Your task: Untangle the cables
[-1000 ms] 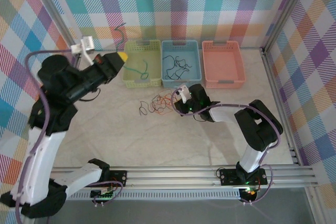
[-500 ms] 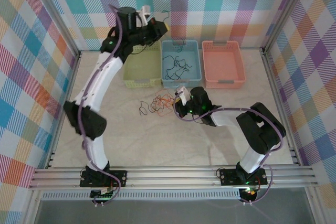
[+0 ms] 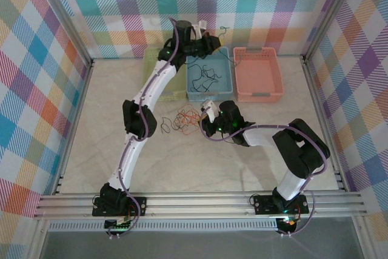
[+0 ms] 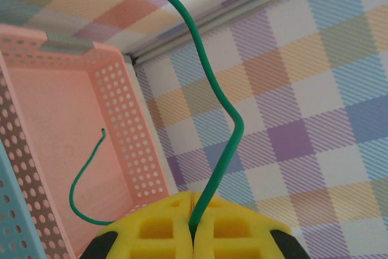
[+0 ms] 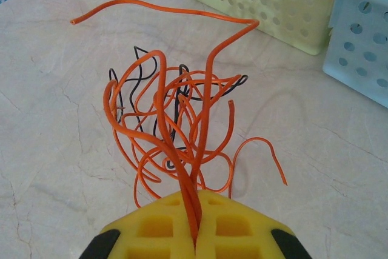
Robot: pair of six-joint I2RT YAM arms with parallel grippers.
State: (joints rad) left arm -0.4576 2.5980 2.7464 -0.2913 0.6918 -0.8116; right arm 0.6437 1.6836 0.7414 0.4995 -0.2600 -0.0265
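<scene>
Between the clamped right fingers (image 5: 163, 210) orange cables (image 5: 187, 191) rise; left fingers (image 4: 176, 208) pinch green cable (image 4: 223, 162).

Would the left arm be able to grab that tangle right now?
Probably not: the left gripper is shut on a green wire near the pink basket, far from the tangle.

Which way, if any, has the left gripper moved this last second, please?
Yes: left gripper went right, from green basket to far rim of blue basket.

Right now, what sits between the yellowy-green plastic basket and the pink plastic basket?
A light blue perforated plastic basket, with thin black wires lying inside it. The top external view shows this.
</scene>
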